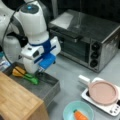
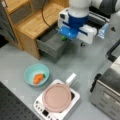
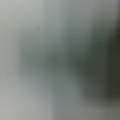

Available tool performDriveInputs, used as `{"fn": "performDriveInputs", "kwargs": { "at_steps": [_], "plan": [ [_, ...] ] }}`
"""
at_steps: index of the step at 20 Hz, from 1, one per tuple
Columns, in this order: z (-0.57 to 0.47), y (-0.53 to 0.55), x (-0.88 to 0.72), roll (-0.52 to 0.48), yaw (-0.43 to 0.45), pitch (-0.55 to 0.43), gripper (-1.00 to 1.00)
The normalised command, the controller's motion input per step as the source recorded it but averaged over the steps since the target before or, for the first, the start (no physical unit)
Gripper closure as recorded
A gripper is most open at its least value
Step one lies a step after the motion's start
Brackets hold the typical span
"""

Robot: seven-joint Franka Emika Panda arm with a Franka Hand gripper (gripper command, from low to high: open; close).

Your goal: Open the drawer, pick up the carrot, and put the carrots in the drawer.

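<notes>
Front view, stubby orange carrot (image 1: 80, 115), round teal bowl (image 1: 68, 110)

The cabinet (image 1: 17, 97) top looks like pale, matt wood, and the drawer (image 1: 47, 86) a dull grey. The toaster oven (image 1: 87, 37), at two o'clock, has a brushed, faintly reflective metal shell. The arm's casing (image 1: 33, 22) looks like glossy white plastic; the teal bowl (image 2: 31, 71) is smooth.

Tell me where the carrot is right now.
The carrot lies inside the teal bowl, at the bottom in one front view and left of centre in the other, beside the pink-lidded cooker, apart from the open drawer.
</notes>
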Motion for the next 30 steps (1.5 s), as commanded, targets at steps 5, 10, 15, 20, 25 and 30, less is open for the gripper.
{"fn": "performDriveInputs", "kwargs": {
  "at_steps": [5,10,15,20,25,30],
  "plan": [
    [-0.07,0.19,0.04,0.070,-0.158,-0.094,-1.00],
    [-0.05,0.30,0.07,0.085,-0.179,-0.088,-1.00],
    [-0.04,0.28,0.10,0.078,-0.128,-0.078,-1.00],
    [0.09,0.01,0.05,0.062,-0.050,-0.024,-1.00],
    [0.16,-0.12,0.02,0.047,0.003,0.027,-1.00],
    [0.23,-0.17,0.04,0.019,0.046,0.088,-1.00]
  ]
}}
